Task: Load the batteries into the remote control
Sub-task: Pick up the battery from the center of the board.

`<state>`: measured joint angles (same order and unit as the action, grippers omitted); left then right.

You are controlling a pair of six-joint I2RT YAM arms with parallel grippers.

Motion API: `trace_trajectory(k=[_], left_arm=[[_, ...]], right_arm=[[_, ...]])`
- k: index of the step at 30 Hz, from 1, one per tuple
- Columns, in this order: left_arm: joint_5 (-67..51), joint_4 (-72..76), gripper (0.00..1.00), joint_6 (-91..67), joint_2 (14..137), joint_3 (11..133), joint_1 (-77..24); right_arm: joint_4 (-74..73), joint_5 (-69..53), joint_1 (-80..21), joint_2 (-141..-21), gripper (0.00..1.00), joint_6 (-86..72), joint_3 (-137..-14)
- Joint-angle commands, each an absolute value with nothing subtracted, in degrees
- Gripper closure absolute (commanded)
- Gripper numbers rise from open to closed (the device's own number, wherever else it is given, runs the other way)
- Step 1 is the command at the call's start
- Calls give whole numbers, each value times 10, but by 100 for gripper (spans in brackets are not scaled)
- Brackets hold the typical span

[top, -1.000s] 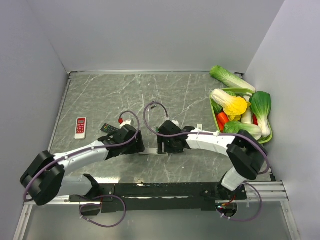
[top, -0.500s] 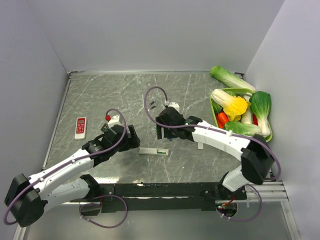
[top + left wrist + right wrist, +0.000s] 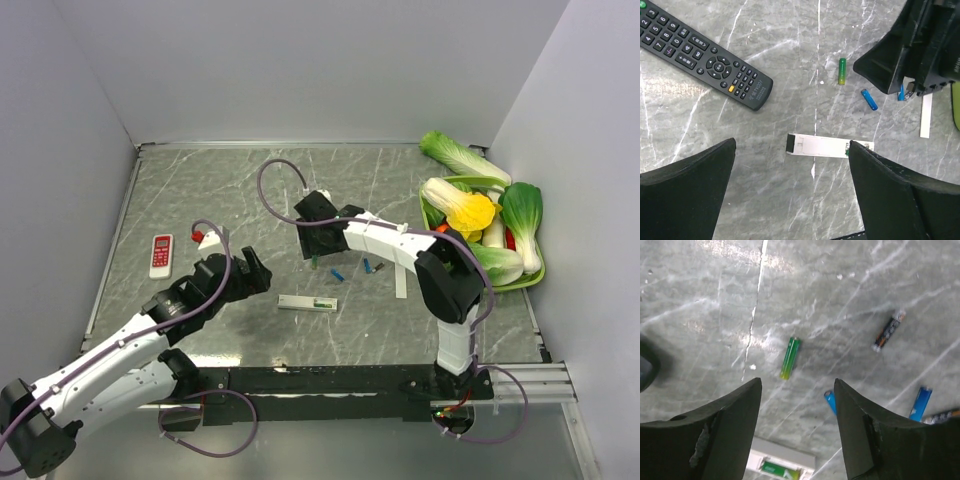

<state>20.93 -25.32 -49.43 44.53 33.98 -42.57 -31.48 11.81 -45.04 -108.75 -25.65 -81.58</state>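
Green battery: mid-frame in right wrist view, just above right gripper, whose jaws stand apart and empty.
Remote control: lower centre in left wrist view, seemingly holding one cell, framed by left gripper, spread wide.

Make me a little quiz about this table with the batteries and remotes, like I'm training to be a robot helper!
1. True or false: a green battery already sits inside the white remote.
2. What shows between the fingers of the right pincer in its own camera? A) loose green battery B) red remote C) carrot
3. How many remotes does the left wrist camera see?

Key: 1 true. 2 A. 3 two: the black remote and the white remote.
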Motion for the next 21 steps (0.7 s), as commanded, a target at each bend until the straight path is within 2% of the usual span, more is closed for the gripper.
trace_trajectory(k=[1, 8, 12, 16, 21], left_arm=[[207, -236, 1, -479, 445, 333, -424], [200, -211, 1, -475, 462, 323, -424], [200, -214, 1, -477, 475, 325, -424], [200, -214, 1, -481, 474, 325, -424], [200, -215, 1, -480, 472, 324, -424]], right_arm=[[-327, 80, -439, -1097, 35, -172, -842], [-338, 42, -430, -1121, 38, -96, -865], [-371, 44, -430, -1163, 41, -134, -905], [-370, 44, -424, -1180, 52, -193, -914], [-364, 57, -424, -1195, 55, -224, -915]])
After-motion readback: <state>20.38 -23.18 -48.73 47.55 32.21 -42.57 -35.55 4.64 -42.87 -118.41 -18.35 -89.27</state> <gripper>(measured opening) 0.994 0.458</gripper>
